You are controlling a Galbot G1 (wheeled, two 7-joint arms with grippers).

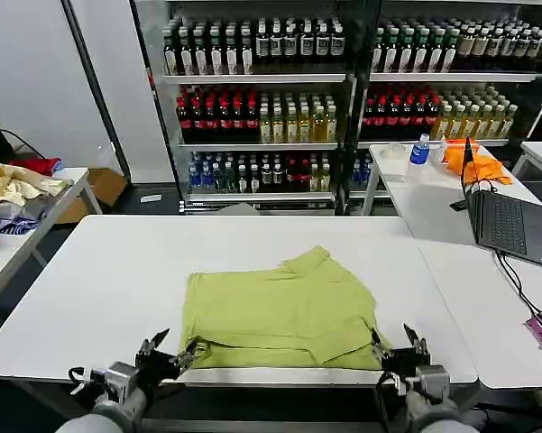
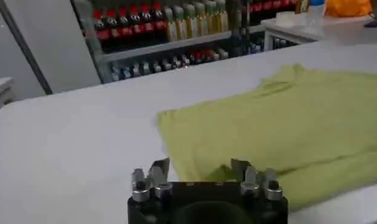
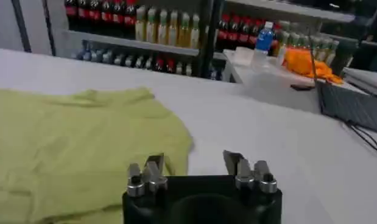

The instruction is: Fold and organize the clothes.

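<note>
no legible text, bottle labels unreadable

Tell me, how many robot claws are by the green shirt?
2. The left gripper is open at the T-shirt's near left corner, and the right gripper is open at its near right corner, both at the table's front edge.

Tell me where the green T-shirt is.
In the head view, the T-shirt lies partly folded on the white table, at its near edge, between the left tool and right tool.
</note>
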